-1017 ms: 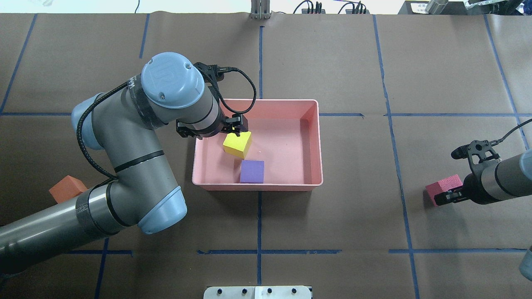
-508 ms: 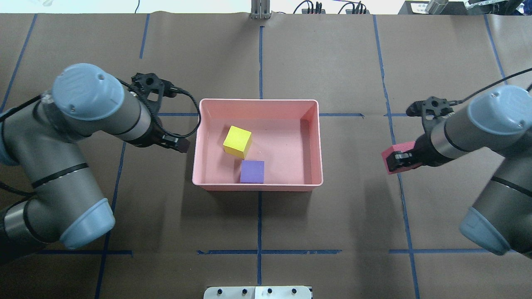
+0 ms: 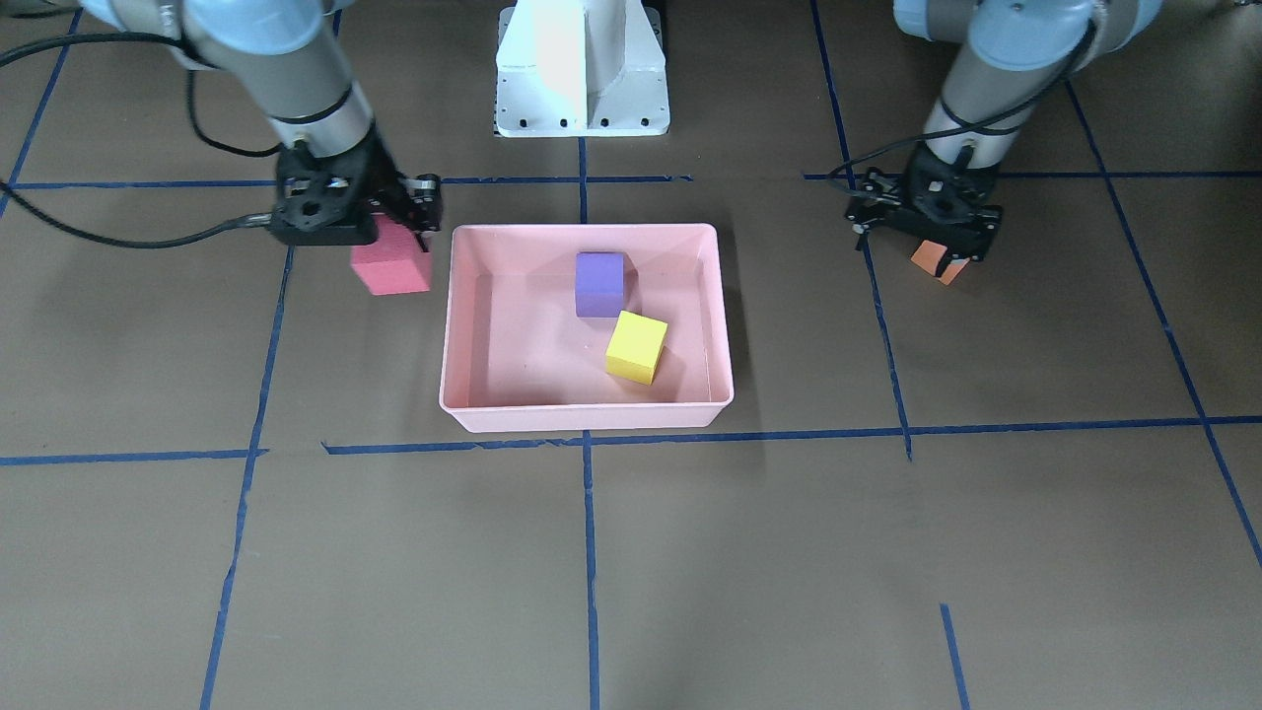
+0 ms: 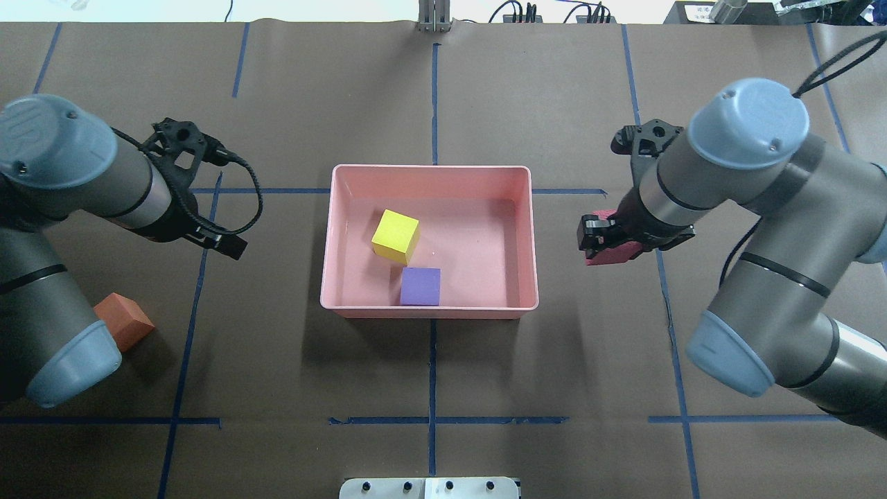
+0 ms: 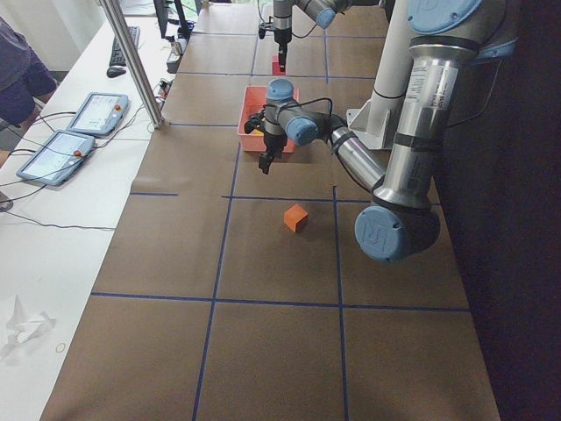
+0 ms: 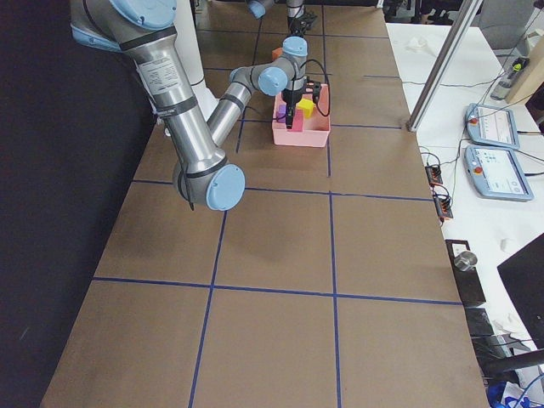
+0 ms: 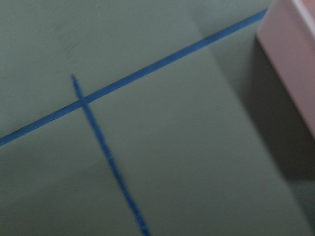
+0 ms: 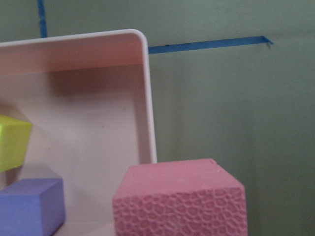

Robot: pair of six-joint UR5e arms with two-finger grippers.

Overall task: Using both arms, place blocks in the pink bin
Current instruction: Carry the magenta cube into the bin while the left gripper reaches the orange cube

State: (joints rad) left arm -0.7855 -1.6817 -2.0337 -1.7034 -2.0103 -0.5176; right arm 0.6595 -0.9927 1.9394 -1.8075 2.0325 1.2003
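Observation:
The pink bin [image 4: 533, 235] sits mid-table and holds the yellow block [image 4: 396, 236] and the purple block [image 4: 420, 286]. My right gripper [image 4: 601, 239] is shut on the red block [image 4: 613, 254] and holds it above the table just outside the bin's right wall; the right wrist view shows the red block [image 8: 179, 201] beside the bin rim [image 8: 147, 98]. My left gripper [image 4: 232, 246] is open and empty, off the bin's left side. The orange block [image 4: 123, 320] lies on the table at the far left, partly behind the left arm's elbow.
Blue tape lines [image 4: 432, 420] cross the brown table cover. The white base pedestal [image 3: 582, 69] stands on my side of the bin. In the front view the left gripper [image 3: 927, 225] overlaps the orange block [image 3: 939, 260]. Tablets and cables [image 6: 489, 144] lie on the side bench.
My left gripper moved away from the yellow block in the bin and swung out to the left. My right gripper lifted the red block and carried it left, up to the bin's right wall.

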